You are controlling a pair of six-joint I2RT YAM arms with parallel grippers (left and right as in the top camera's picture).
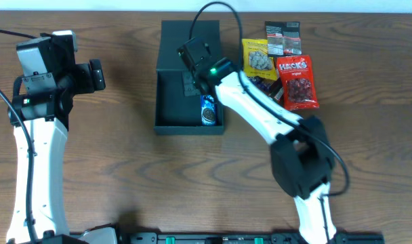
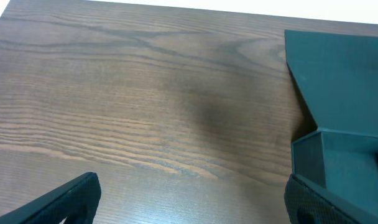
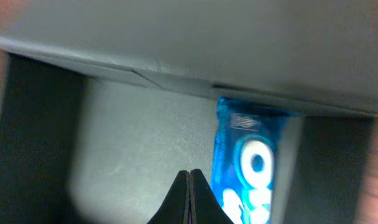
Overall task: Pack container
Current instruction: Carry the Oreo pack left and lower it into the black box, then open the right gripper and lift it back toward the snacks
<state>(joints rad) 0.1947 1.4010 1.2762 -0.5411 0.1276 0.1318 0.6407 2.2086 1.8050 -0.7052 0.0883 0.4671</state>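
The container is a dark teal-black box with its flap lid open at the back. A blue Oreo packet lies inside along the right wall. My right gripper hangs over the box interior, shut with nothing seen between its fingers. In the right wrist view its closed fingertips point at the box floor, just left of the blue packet. My left gripper is open and empty, left of the box. In the left wrist view its fingers are spread over bare wood, with the container at right.
Right of the box lie a yellow snack packet, a red Hacks packet, two small black-and-white packets and a dark packet partly under my right arm. The table is wood.
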